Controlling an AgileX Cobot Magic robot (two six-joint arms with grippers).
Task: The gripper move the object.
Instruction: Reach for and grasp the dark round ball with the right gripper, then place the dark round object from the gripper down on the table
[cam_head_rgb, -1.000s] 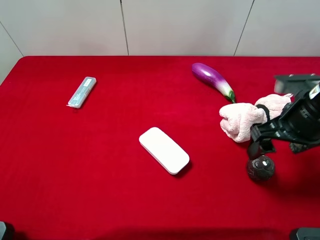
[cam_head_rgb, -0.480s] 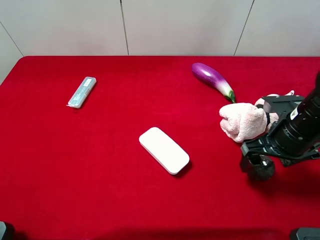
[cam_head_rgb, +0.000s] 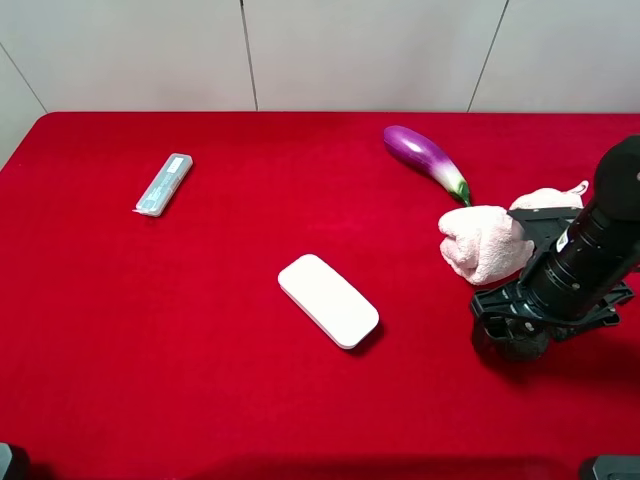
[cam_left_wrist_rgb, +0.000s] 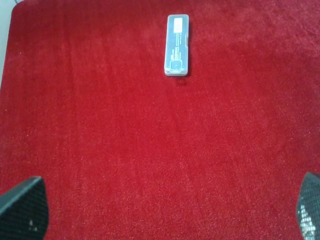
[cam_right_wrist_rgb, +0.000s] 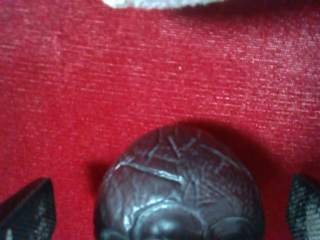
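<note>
The object, a small dark glossy ball with a cracked pattern (cam_right_wrist_rgb: 180, 185), lies on the red cloth at the right front, mostly hidden under my right gripper in the exterior high view (cam_head_rgb: 522, 345). My right gripper (cam_right_wrist_rgb: 167, 207), black on a black arm, stands over the ball (cam_head_rgb: 512, 332). It is open, with one fingertip (cam_right_wrist_rgb: 27, 210) on each side of the ball and a gap between each and the ball. My left gripper (cam_left_wrist_rgb: 165, 210) is open and empty above bare cloth.
A pink-white cloth bundle (cam_head_rgb: 490, 242) lies just behind the right gripper, and a purple eggplant (cam_head_rgb: 425, 155) lies beyond it. A white rounded flat case (cam_head_rgb: 328, 300) is mid-table. A slim clear-grey case (cam_head_rgb: 164, 184) is at the back left and also shows in the left wrist view (cam_left_wrist_rgb: 177, 45).
My right gripper has come down over the ball, so its open fingers now stand on either side of it. The ball has stayed in place.
</note>
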